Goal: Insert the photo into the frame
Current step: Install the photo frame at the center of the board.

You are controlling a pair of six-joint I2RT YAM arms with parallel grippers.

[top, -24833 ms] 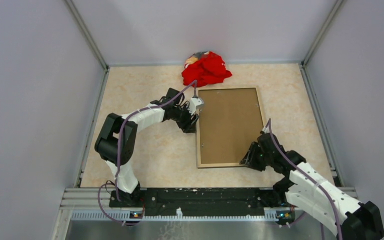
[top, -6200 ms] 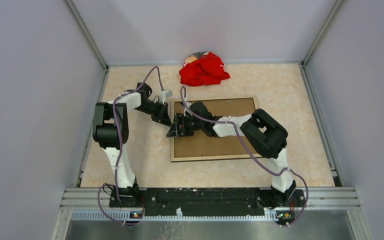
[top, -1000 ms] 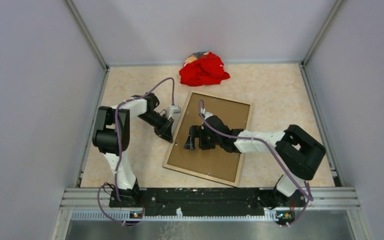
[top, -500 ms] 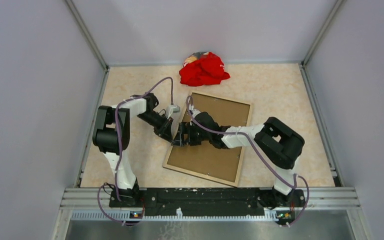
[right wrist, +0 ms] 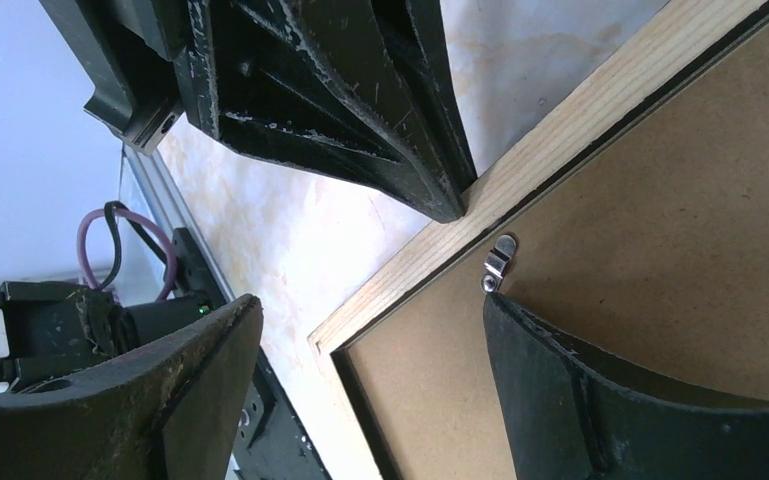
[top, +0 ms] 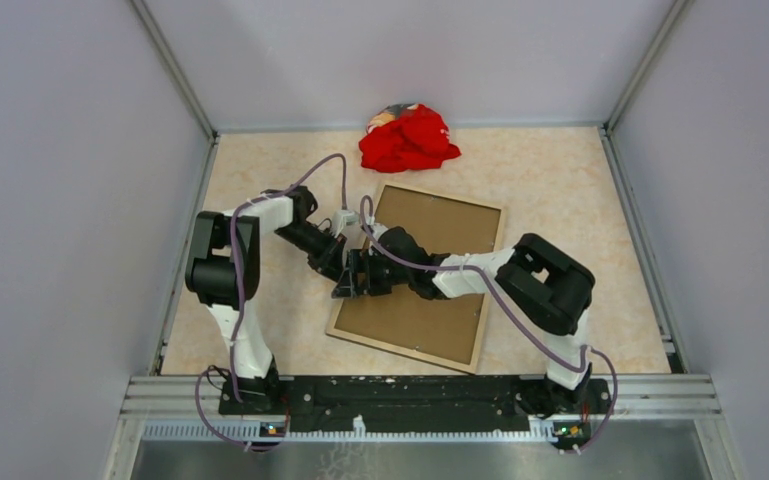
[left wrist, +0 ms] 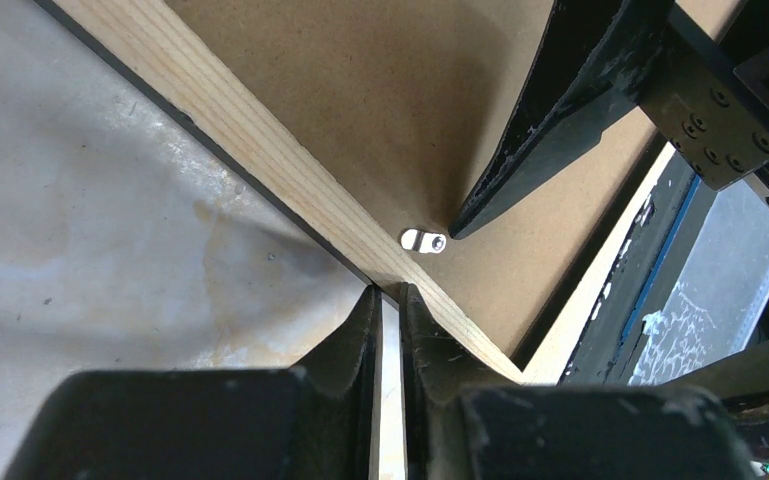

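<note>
The frame (top: pixel 400 352) lies back side up and skewed on the table, its pale wood rail (left wrist: pixel 250 150) around a brown hardboard backing (top: pixel 430 300). The photo is hidden. My left gripper (left wrist: pixel 386 292) is shut to a narrow slit, with its tips against the outer side of the frame's left rail. From the right wrist it shows as one dark wedge (right wrist: pixel 360 110) touching the rail (right wrist: pixel 580 130). My right gripper (right wrist: pixel 370 320) is open wide. One finger (left wrist: pixel 560 110) rests beside a small metal turn-clip (right wrist: pixel 500 258) on the backing, and the other is over the table outside the rail.
A crumpled red cloth (top: pixel 410 138) lies at the back of the table, just beyond the frame's far corner. Grey walls close in the table on three sides. Both grippers crowd the same spot (top: pixel 350 278) at the frame's left edge.
My right gripper has slid left across the backing to the frame's left edge, beside the left gripper. The left gripper and the frame have also moved.
</note>
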